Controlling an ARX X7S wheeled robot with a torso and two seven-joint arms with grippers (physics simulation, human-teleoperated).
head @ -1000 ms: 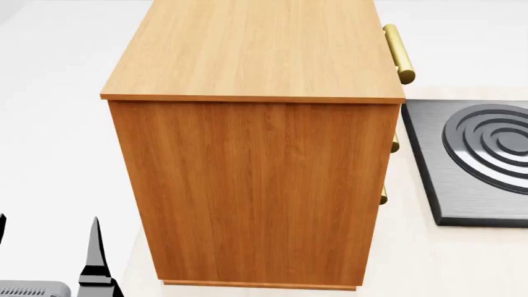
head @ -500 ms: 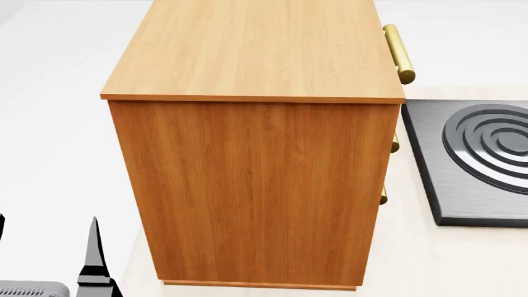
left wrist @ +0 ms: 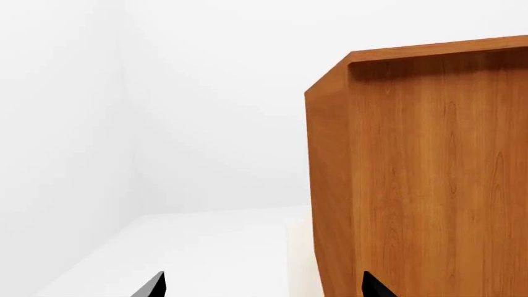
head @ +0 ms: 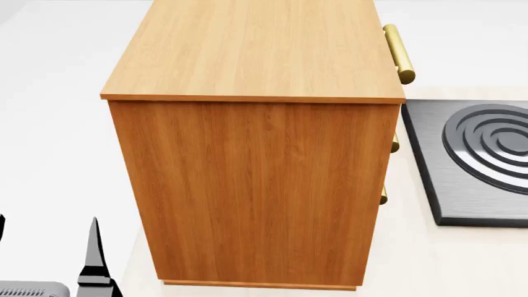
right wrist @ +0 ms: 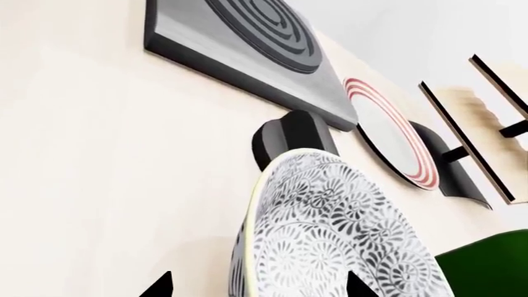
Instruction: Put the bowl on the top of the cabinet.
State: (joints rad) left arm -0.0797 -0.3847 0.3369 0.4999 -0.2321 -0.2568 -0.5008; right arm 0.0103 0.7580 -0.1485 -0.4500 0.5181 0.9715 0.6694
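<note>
Bowl (right wrist: 330,235) first: it shows only in the right wrist view, a deep round thing covered in a dense grey leaf pattern, standing close before that camera on the pale cream counter (right wrist: 99,154). It is not on the cabinet. Two black fingertips (right wrist: 158,286) of the right gripper (right wrist: 257,286) poke into the lower edge of that view, one on either side of the bowl's lower part, set apart from each other. Whether they touch the bowl cannot be told from here.

Just behind the bowl sits a small black block (right wrist: 289,137), and beyond that a grey stove plate (right wrist: 247,37) with dark concentric rings. Beside the stove plate, a flat white plate with red rim rings (right wrist: 394,131) stands tilted on a black base, with a pale wooden rack (right wrist: 483,124) past it. A patch of dark green (right wrist: 486,266) fills the corner nearest the bowl.

From the head view, the cabinet (head: 256,185) stands tall and boxy in orange-brown wood grain, its lighter top (head: 256,49) bare, with brass bar handles (head: 399,52) on the side that faces the stove plate (head: 483,158). The bowl is out of sight in this view.

The left gripper (left wrist: 259,288) is low at the cabinet's near corner, well short of the top. Its two black fingertips (left wrist: 153,286) are spread wide, nothing between them, with the cabinet's side (left wrist: 421,173) rising beside one of them.
</note>
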